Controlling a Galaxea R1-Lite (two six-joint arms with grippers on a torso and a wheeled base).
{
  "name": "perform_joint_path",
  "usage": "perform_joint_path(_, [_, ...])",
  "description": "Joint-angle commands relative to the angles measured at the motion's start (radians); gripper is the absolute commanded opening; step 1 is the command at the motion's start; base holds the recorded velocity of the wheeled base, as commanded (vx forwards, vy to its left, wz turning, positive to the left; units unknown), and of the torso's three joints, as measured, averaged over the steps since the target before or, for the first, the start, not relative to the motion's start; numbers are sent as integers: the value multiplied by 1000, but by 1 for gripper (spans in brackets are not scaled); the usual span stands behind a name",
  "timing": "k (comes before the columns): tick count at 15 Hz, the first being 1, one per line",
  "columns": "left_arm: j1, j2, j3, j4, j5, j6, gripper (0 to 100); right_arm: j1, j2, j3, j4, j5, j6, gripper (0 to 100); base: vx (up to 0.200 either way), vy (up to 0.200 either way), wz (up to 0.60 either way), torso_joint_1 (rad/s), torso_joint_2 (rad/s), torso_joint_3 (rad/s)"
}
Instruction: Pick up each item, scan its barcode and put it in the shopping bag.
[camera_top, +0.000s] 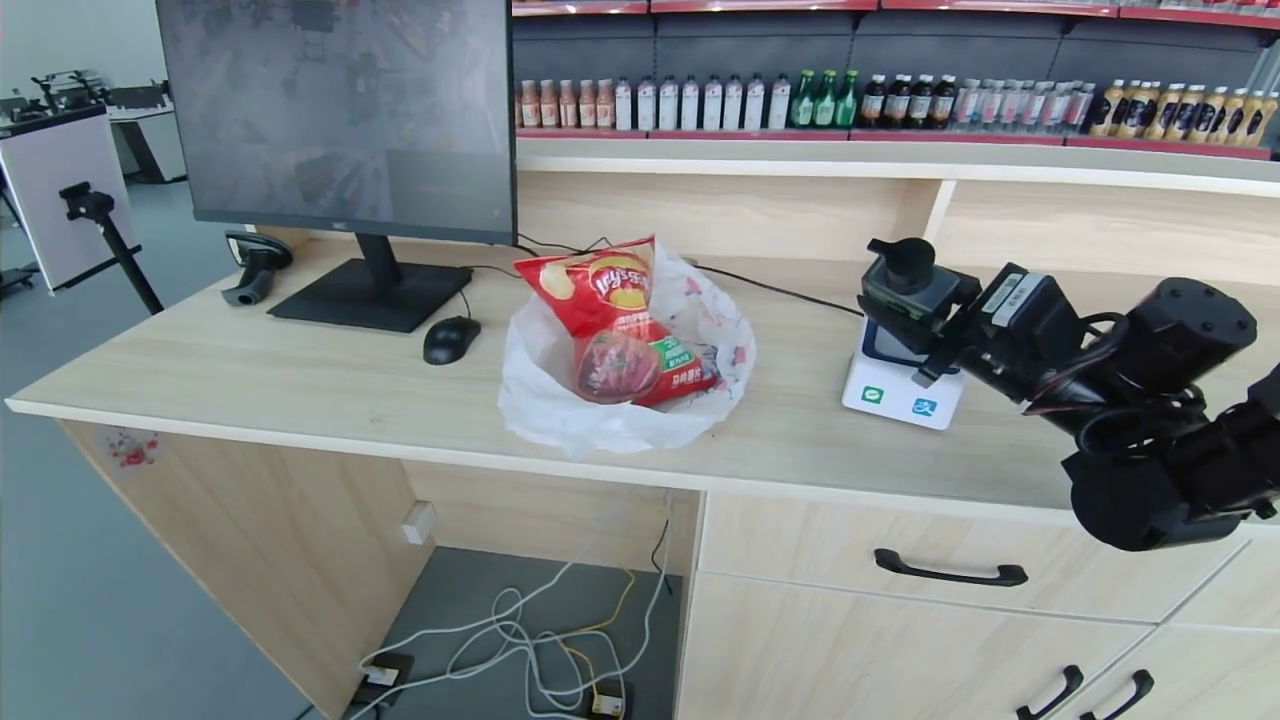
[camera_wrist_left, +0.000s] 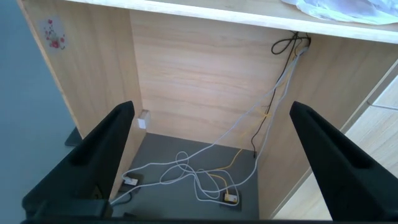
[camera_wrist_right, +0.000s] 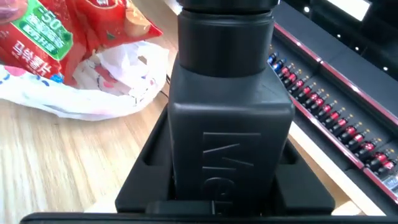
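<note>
Counter (camera_top: 300, 390): right gripper (camera_top: 918, 312) clamps dark container (camera_top: 905, 272) near shopping bag (camera_top: 560, 412); left gripper (camera_wrist_left: 211, 113) wide.

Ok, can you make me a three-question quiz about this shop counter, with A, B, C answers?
1. Where are the red snack bags?
A. in the white shopping bag
B. on a shelf
C. under the monitor

2. What colour is the computer mouse?
A. white
B. black
C. green

3. What is the right tool doing?
A. hanging open and empty
B. holding a black bottle
C. pressing the mouse

Answers:
1 A: the bags stick up out of the shopping bag's open top.
2 B: it is dark all over, beside the monitor stand.
3 B: its fingers close on the bottle's sides.
</note>
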Motion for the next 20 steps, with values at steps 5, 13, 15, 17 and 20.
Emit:
perform_joint_path(5, [-1, 0, 0, 0, 0, -3, 100, -63, 71, -74, -2, 33, -5, 0, 0, 0, 0, 0, 0, 0])
perform_joint_path(13, [-1, 0, 0, 0, 0, -2, 100, -52, 96, -88, -2, 22, -6, 0, 0, 0, 0, 0, 0, 0])
perform_joint_path(15, [-1, 0, 0, 0, 0, -2, 100, -52, 96, -88, -2, 21, -5, 0, 0, 0, 0, 0, 0, 0])
perform_joint_path(17, [-1, 0, 0, 0, 0, -2, 100, -32, 90, -86, -2, -5, 1, 0, 0, 0, 0, 0, 0, 0])
perform_joint_path(20, [-1, 0, 0, 0, 0, -2, 100, 66, 47, -92, -2, -166, 89, 0, 0, 0, 0, 0, 0, 0])
